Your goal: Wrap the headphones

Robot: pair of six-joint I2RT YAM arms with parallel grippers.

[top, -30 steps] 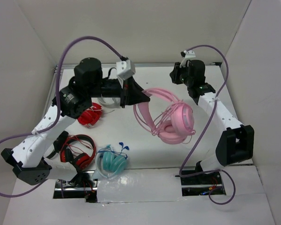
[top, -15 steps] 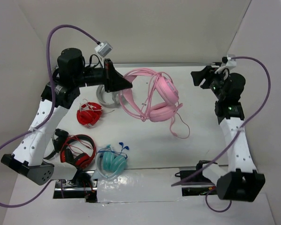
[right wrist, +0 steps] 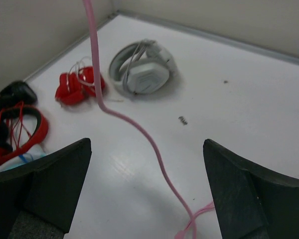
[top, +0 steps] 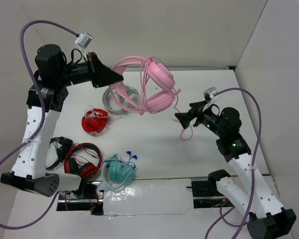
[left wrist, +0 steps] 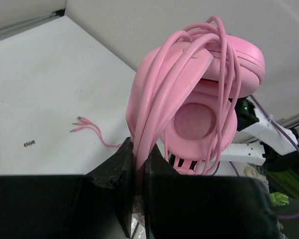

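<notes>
Two arms over white table. Left gripper raised at back left, jaws pinched tight on pink headband of large pale-pink over-ear headphones. Headphones hang in air, clear of table, earcups together. Thin pink cable looped several times round headband and earcups; loose tail drops to table. Right gripper low at centre right, jaws spread wide, gripping nothing; cable tail passes between them, untouched. Grey-white headphones lie below raised pair. Red earphone bundle, red-and-black headphones, teal headphones on left side.
</notes>
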